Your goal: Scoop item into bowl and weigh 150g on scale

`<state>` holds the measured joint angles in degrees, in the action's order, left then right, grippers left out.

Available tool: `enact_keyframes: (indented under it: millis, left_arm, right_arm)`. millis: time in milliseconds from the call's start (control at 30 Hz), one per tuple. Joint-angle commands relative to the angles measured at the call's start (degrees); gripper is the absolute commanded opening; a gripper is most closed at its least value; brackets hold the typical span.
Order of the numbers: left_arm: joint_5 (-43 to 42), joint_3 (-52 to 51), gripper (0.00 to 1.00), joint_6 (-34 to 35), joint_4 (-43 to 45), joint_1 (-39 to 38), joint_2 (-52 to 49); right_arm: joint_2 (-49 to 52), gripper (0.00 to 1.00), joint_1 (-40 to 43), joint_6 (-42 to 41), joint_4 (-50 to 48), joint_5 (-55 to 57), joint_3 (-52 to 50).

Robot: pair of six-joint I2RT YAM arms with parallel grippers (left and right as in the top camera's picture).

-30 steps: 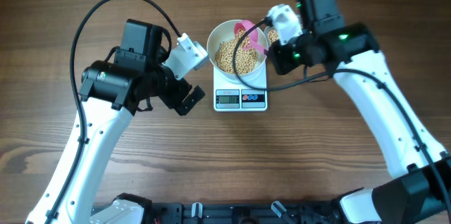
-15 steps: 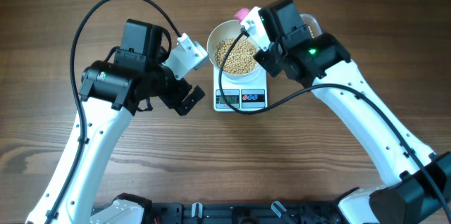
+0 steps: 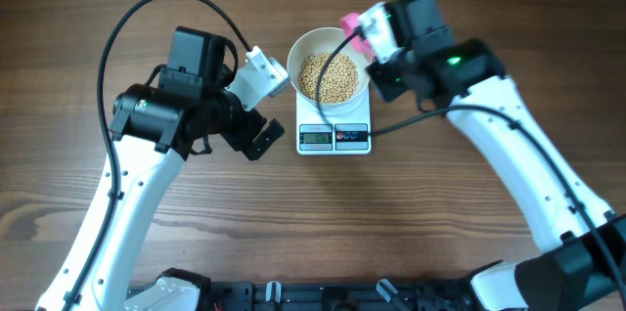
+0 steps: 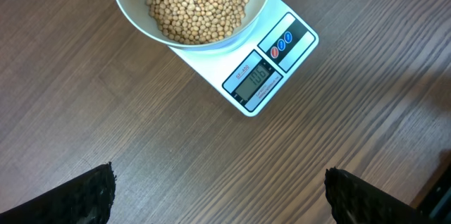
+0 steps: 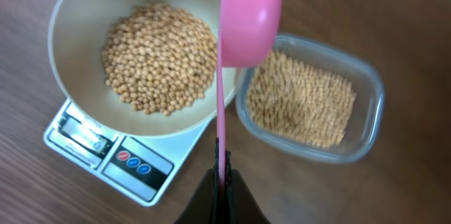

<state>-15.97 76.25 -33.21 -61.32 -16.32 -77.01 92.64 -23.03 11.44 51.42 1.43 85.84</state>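
Beans, small, round and tan-yellow, are what we must weigh. The brown wooden table is under everything.

The left gripper hangs over the wood. Its two black fingers are spread wide with nothing in them. The right gripper is squeezed tight on the thin handle of a pink plastic scoop.

A clear plastic tub with round corners holds a flat layer of beans. Just beside it is the small white square scale. The round, deep white bowl sits on top of the scale.

The scoop's head hangs above the spot where the bowl and tub meet, and I see no beans on it. A big heap of beans lies in the bowl. The number on the scale is too fuzzy to read for sure.

I think the next scoop should be a small one. Tip it in slowly and watch the number. Do not bump the bowl, or the scale may read wrong.
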Motion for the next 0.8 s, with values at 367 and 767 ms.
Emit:
enact_keyframes:
  millis: [367,767]
  left_arm:
    - [-0.5,-0.1,1.0,-1.1,0.0,0.1,0.7]
    - [-0.5,-0.1,1.0,-1.1,0.0,0.1,0.7]
  right_arm:
    - [0.0,0.04,27.1,-5.3,-0.7,-28.5,0.4]
    - [3.6,0.04,27.3,0.0,-1.9,-28.2,-0.5]
